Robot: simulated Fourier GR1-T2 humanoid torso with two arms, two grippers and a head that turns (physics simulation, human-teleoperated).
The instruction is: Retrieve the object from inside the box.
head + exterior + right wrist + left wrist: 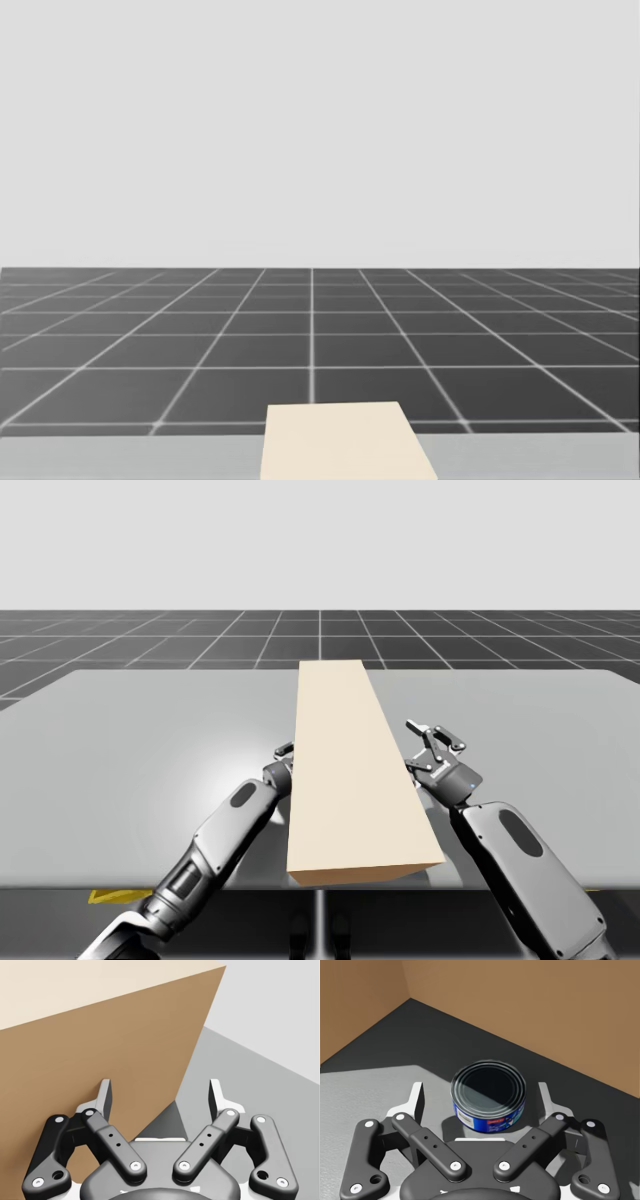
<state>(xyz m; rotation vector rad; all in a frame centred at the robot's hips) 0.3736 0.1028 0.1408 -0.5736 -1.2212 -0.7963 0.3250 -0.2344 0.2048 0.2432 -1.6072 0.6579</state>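
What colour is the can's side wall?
Blue; the left wrist view shows the can best.

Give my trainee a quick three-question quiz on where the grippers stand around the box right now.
1. True or false: the left gripper is shut on the can.
2. The can stands: A) inside the box, B) on top of it, C) behind it.
3. Fill in: the right gripper is ___, beside the box's outer wall.
Key: 1 false; 2 A; 3 open.
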